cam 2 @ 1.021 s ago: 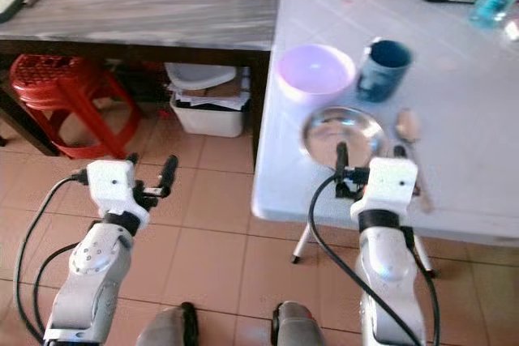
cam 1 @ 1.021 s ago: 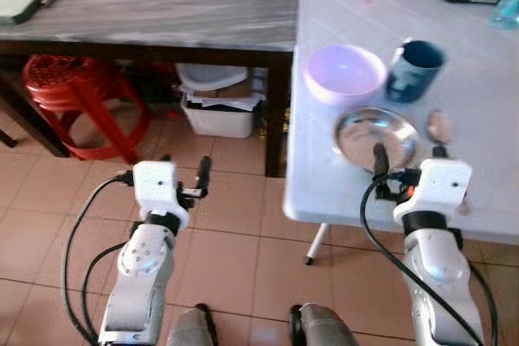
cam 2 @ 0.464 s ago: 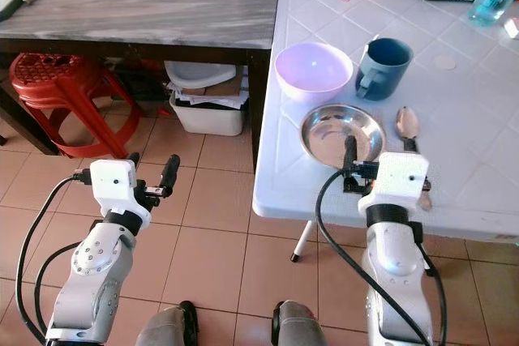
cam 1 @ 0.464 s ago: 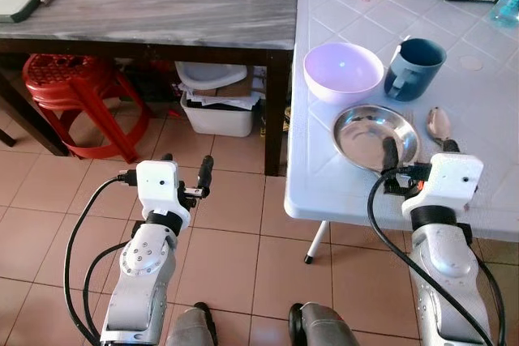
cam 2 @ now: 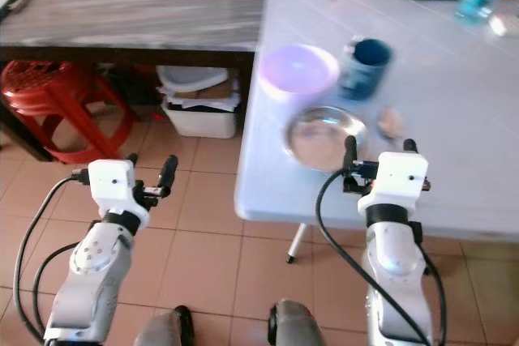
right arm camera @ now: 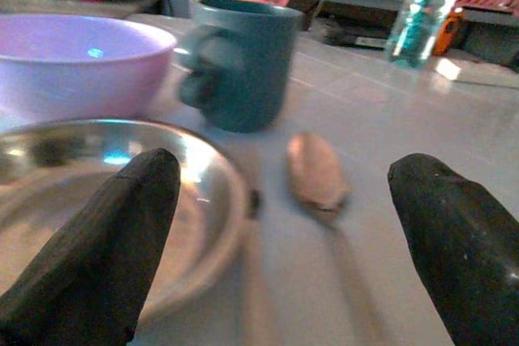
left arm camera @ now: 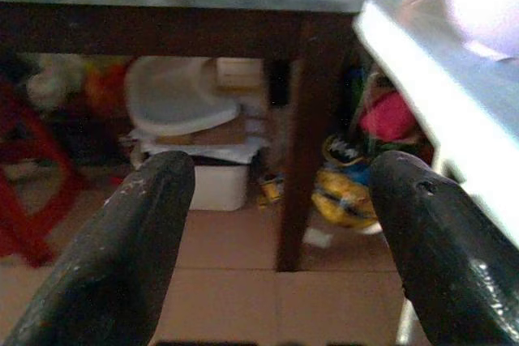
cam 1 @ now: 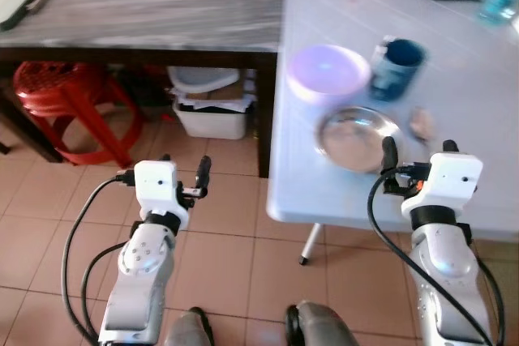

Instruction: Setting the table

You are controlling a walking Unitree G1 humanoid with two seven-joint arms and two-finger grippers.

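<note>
A robot with two silver arms stands at the near edge of a white table [cam 1: 478, 62], seen from its head camera, which is slightly blurred. On the table, close to that edge, lies a shallow metal plate [cam 1: 357, 137]. Just behind the plate sits a lilac bowl [cam 1: 328, 72], and beside the bowl, to the robot's right, stands a dark teal mug [cam 1: 396, 68] with its handle facing the bowl. A spoon [right arm camera: 318, 177] lies on the table just to the right of the plate, its bowl end pointing toward the mug.

The right gripper [cam 1: 415, 150] hovers low over the table edge, near the plate and spoon. Its two black fingers [right arm camera: 93, 257] are spread wide apart and hold nothing; in the wrist view one finger sits over the plate's rim and the other to the far side of the spoon.

The left gripper [cam 1: 185, 165] hangs over the tiled floor [cam 1: 235, 241], away from the table, its fingers also wide open and empty. Beyond it stand a wooden counter [cam 1: 154, 14], a red stool [cam 1: 61, 95] and a white bin [cam 1: 212, 107] underneath.
</note>
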